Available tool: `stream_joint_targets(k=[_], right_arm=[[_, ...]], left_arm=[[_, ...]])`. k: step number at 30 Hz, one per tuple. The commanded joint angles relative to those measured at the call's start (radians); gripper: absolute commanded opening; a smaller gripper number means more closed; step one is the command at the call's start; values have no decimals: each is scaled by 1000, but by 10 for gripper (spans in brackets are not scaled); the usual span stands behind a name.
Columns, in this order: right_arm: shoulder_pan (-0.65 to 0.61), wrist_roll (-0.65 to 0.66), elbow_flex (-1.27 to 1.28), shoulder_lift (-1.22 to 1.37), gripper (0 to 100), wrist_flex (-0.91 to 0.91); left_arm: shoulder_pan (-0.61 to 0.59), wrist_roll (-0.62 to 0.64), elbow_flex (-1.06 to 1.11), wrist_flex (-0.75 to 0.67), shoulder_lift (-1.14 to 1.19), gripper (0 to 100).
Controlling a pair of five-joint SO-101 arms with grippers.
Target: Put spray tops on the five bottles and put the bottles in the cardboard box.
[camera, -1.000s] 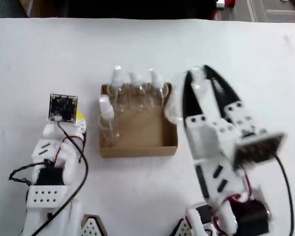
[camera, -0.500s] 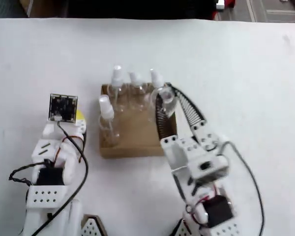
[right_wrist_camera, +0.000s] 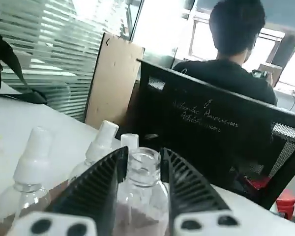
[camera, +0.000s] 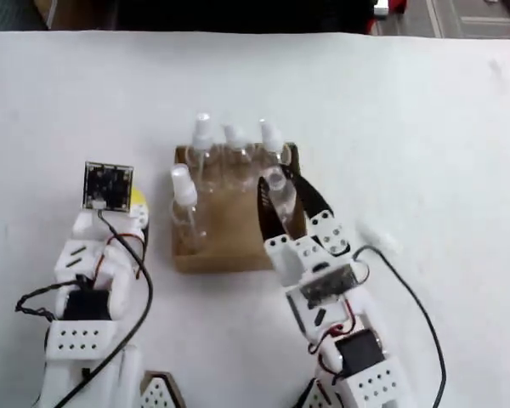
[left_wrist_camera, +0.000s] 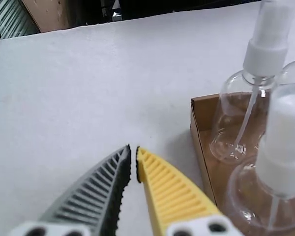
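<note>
The cardboard box lies mid-table. Three clear bottles with white spray tops stand along its far wall, and another stands at its left side. My right gripper hangs over the box's right part, shut on a clear bottle. In the right wrist view that bottle has a bare open neck between the black fingers. My left gripper is shut and empty, low over the table left of the box's corner. Two capped bottles stand near it.
A small white part lies on the table right of the box. The left arm's base and cables fill the near left. White table stretches beyond the box and to the right. Behind the table stands a black chair.
The right arm swung left from beside the box and drew back toward the near side, carrying the bottle over the box's right part. The left arm has stayed put.
</note>
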Motion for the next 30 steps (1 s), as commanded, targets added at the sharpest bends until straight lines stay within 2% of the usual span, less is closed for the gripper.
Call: stream_joint_targets(k=[1,17,24,30], right_arm=[[-1,-57,11,114,17,-61],[-8,-57,-5,704,17,-510],[-41,6,-8,868,17,-630],[-41,15,-8,888,17,-642]], left_arm=[[8,-8,-12,-20,-22,24],[7,-8,-11,-18,-22,24],[5,-8,-11,-14,-22,24],[5,-8,-11,-14,-22,24]])
